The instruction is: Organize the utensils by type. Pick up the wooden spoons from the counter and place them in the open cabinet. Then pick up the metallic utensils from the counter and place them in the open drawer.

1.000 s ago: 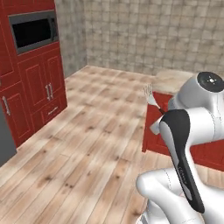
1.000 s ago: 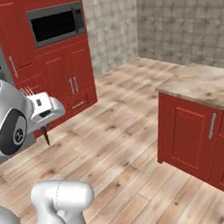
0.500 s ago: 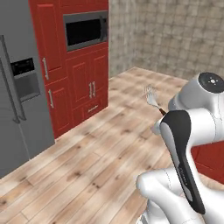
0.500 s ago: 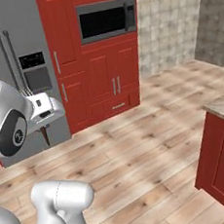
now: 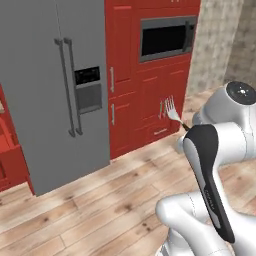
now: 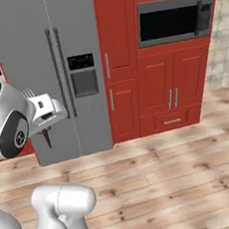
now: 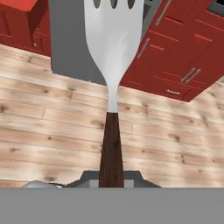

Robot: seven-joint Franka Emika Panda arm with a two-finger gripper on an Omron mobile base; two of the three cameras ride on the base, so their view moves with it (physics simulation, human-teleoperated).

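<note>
Silver tines and a flat silver neck are seen on the fork with the dark brown-black handle, which is pinched by its handle between the fingers of the robot's two-finger gripper and carried raised above the pale wooden plank floor, tines pointing up and away from the arm. From the left base camera the fork stands out in front of the white arm, before the red tall cabinet unit. A black built-in microwave oven is set in that red unit, beside a large grey double-door refrigerator with a dark dispenser panel. No brand name, label or other writing can be read on any appliance.
</note>
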